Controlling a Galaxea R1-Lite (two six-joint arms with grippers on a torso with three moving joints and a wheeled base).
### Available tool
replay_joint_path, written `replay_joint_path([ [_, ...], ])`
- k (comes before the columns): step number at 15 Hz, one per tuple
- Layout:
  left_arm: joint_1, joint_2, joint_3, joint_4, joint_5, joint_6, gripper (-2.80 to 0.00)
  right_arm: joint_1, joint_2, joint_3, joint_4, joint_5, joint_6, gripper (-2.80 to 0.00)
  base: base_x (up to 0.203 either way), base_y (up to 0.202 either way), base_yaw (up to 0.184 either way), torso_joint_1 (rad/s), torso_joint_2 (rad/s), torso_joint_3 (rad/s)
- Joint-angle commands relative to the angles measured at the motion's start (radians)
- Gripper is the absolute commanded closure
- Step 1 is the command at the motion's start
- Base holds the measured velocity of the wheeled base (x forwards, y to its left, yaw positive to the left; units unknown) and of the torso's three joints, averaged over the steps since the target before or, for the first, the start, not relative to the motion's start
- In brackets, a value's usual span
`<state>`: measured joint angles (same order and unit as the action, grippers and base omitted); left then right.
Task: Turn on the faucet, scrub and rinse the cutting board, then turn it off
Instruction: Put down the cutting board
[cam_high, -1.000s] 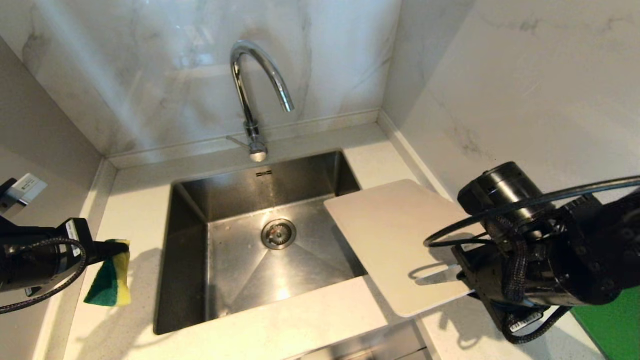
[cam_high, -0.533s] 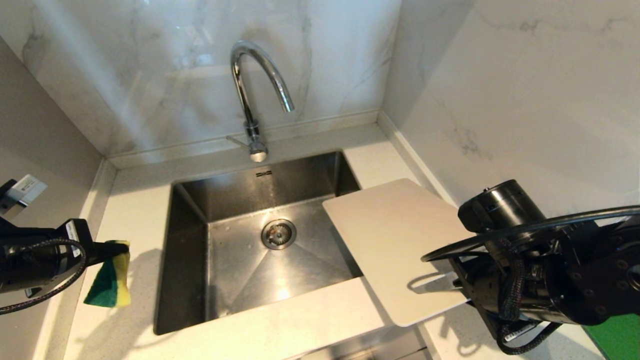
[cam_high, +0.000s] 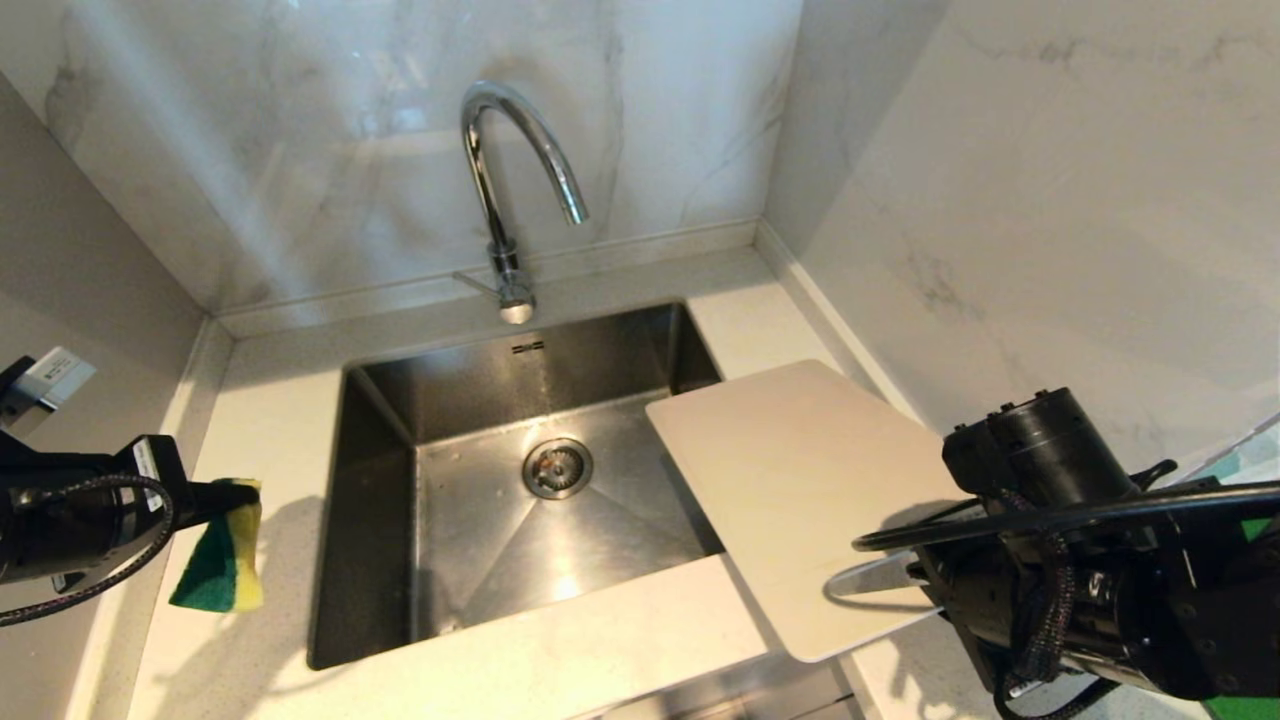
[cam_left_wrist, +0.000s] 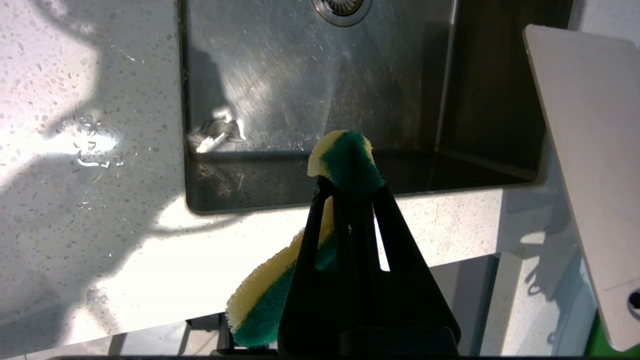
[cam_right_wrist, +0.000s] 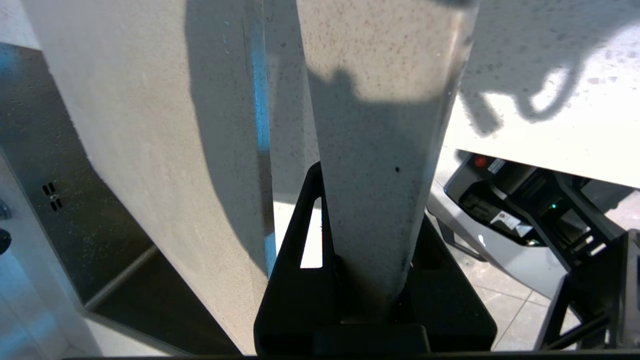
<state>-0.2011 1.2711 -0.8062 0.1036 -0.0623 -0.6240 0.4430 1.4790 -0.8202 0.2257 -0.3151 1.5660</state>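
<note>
faucet (cam_high: 520, 160): polished chrome, mirror-glossy
sink (cam_high: 380, 480): brushed steel, satin, scuffed
cutting board (cam_high: 790, 490): pale plastic, matt, faintly grained
sponge (cam_high: 222, 560): porous yellow foam, rough green scouring face
countertop (cam_high: 270, 420): speckled stone, smooth
wall (cam_high: 1050, 180): glossy marble-look panels

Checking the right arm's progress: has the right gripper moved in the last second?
Yes. The right gripper, shut on the cutting board, has sunk lower in the head view, away from the faucet.

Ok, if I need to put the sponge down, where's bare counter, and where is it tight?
Bare counter lies left of the sink, under the left gripper holding the sponge, and along the front rim. The strip behind, around the faucet, is narrow. The right side is crowded: the cutting board, held by the right gripper, overhangs it.
</note>
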Motion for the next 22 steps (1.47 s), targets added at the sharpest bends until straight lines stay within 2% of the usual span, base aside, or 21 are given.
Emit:
replay_joint_path([
  [1, 0.0, 0.011, -0.001, 0.001, -0.002, -0.005, 0.0, -0.001, 0.063, 0.015, -0.047, -0.001, 0.009, 0.0, 0.0, 0.0, 0.0, 0.0, 0.0, 0.0],
  [4, 0.0, 0.028, -0.007, 0.0, -0.005, -0.005, 0.0, 0.0, 0.142, 0.037, -0.112, 0.022, 0.008, 0.0, 0.0, 0.0, 0.0, 0.0, 0.0, 0.0],
  [8, -0.008, 0.049, -0.008, -0.024, -0.006, -0.007, 0.0, -0.001, 0.156, 0.044, -0.118, 0.067, 0.012, 0.0, 0.0, 0.0, 0.0, 0.0, 0.0, 0.0],
  [13, -0.035, 0.056, -0.002, -0.03, -0.003, -0.027, 0.0, -0.012, 0.164, 0.067, -0.118, 0.078, 0.016, 0.0, 0.0, 0.0, 0.0, 0.0, 0.0, 0.0],
  [15, -0.035, 0.054, -0.004, -0.03, -0.002, -0.028, 0.0, -0.013, 0.148, 0.087, -0.118, 0.143, 0.013, 0.0, 0.0, 0.0, 0.0, 0.0, 0.0, 0.0],
  [16, -0.037, 0.056, -0.004, -0.03, -0.003, -0.028, 0.0, -0.013, 0.148, 0.095, -0.118, 0.151, 0.013, 0.0, 0.0, 0.0, 0.0, 0.0, 0.0, 0.0],
  [22, -0.049, 0.073, -0.008, -0.037, -0.002, -0.035, 0.0, -0.021, 0.146, 0.108, -0.118, 0.153, 0.014, 0.0, 0.0, 0.0, 0.0, 0.0, 0.0, 0.0],
])
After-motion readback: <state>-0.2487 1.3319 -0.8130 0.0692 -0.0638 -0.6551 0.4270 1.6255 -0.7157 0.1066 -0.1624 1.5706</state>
